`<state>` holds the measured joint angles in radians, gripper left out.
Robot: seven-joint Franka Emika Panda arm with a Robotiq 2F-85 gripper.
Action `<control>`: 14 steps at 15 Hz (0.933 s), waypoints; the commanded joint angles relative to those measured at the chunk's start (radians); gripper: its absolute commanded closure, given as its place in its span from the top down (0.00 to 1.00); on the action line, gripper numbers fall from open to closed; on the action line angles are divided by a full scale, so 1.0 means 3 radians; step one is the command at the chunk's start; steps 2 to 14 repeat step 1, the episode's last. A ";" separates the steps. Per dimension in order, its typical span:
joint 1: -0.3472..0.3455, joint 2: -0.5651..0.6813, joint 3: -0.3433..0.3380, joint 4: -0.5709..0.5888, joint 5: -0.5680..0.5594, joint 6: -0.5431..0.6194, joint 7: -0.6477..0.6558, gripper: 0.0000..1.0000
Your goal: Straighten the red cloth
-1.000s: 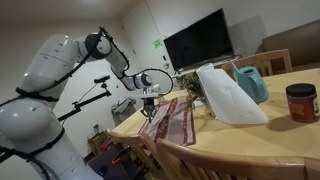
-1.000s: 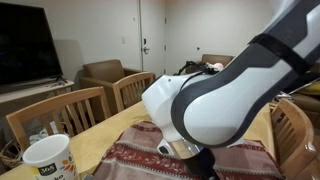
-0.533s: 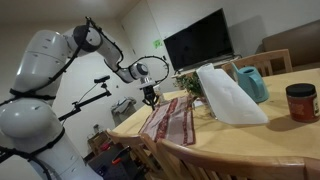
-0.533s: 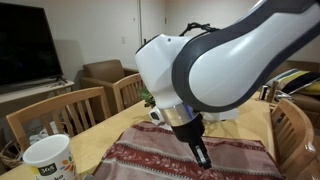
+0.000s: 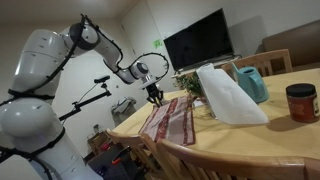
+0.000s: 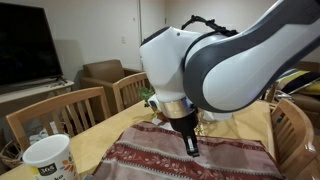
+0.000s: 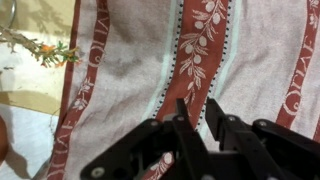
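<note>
gripper: black two-finger gripper (image 7: 200, 108), jaws slightly parted, nothing pinched, poised over the towel | cloth: dull red-brown striped fabric towel (image 7: 130, 60), spread at the arm-side end of the tan wooden table (image 5: 270, 140) | beside it: large white folded sheet (image 5: 228, 95)

Cloth (image 6: 140, 160) far part is hidden behind the arm (image 6: 220, 60) in an exterior view, and the near end is cut by the bottom edge. In the wrist view the cloth (image 7: 130, 80) is cropped on all sides but the left and the gripper (image 7: 198, 108) body is cut off at the bottom. In an exterior view the gripper (image 5: 155, 97) is too small for the jaws to be read. Tub (image 6: 48, 160) base is cut off.
</note>
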<state>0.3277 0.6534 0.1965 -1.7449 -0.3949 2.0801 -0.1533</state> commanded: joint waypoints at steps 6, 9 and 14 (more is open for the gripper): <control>0.0028 0.0003 -0.0027 0.0011 0.0021 -0.0003 -0.0011 0.28; 0.0028 0.0003 -0.0027 0.0011 0.0021 -0.0003 -0.0011 0.28; 0.0028 0.0003 -0.0027 0.0011 0.0021 -0.0003 -0.0011 0.28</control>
